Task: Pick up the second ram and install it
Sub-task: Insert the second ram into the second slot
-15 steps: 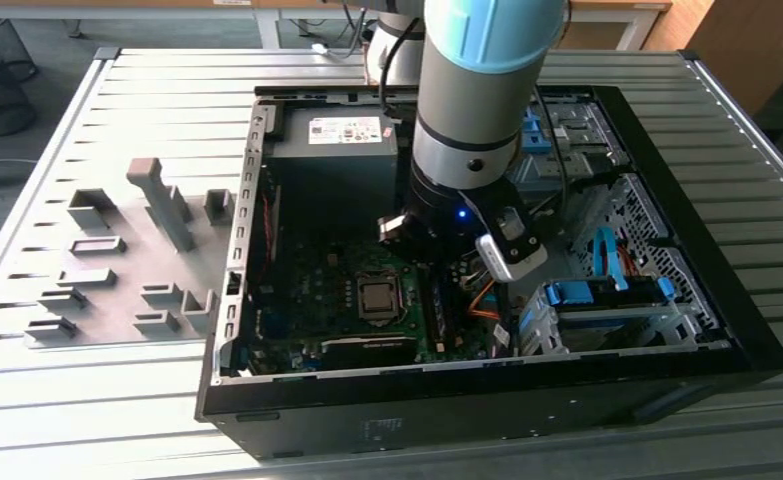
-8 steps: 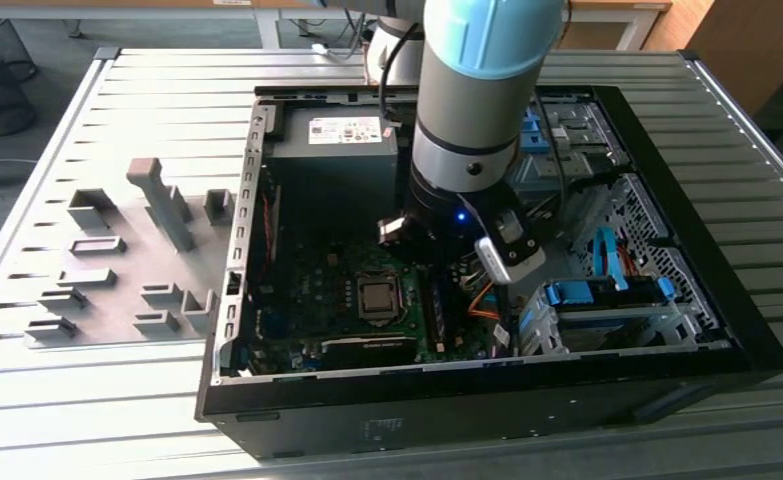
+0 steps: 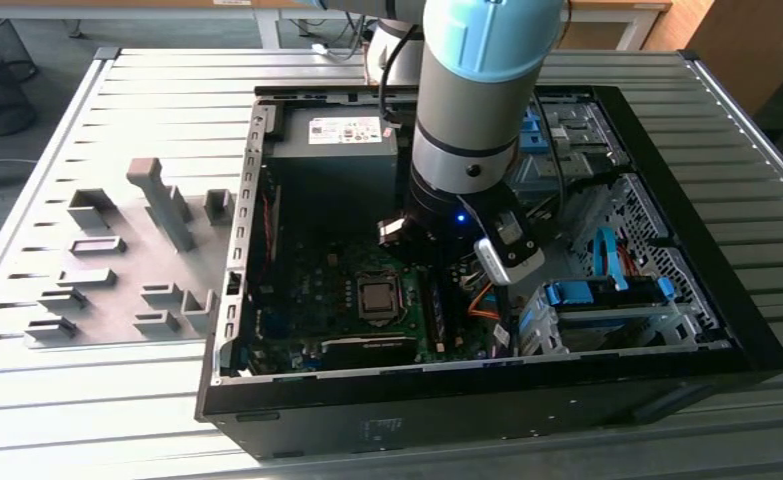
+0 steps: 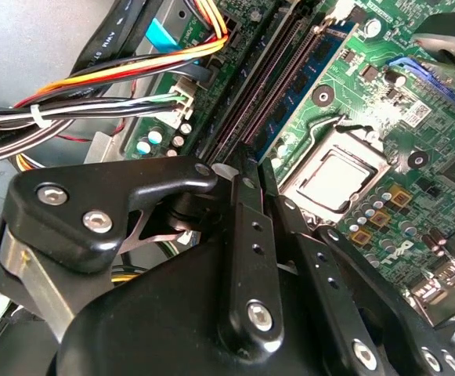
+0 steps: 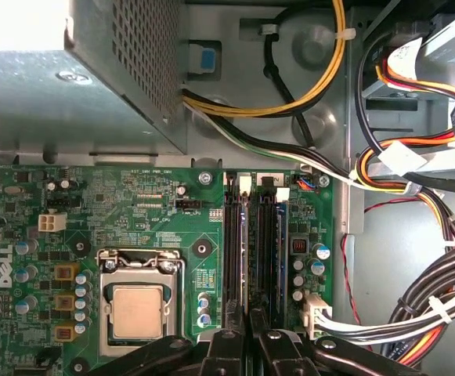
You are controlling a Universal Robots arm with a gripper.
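Gray fixture blocks stand on the slatted bench toward the exterior view's left, apart from the open computer case in the middle. Inside the case lie a boxy power supply, then the green motherboard with its square silver socket. Just past the socket run the long dark memory slots. The second ram, a blue-green stick with dark chips, stands on edge in the slot nearest the socket. The arm reaches straight down into the case and hides part of the board. Its hand sits over the middle of the slots with the fingers drawn together to a thin slit. Whether the stick's edge is in that slit cannot be told. Bundled orange, yellow, white and black cables crowd close beside the slots. Blue-tabbed drive bays fill the case toward the exterior view's right.
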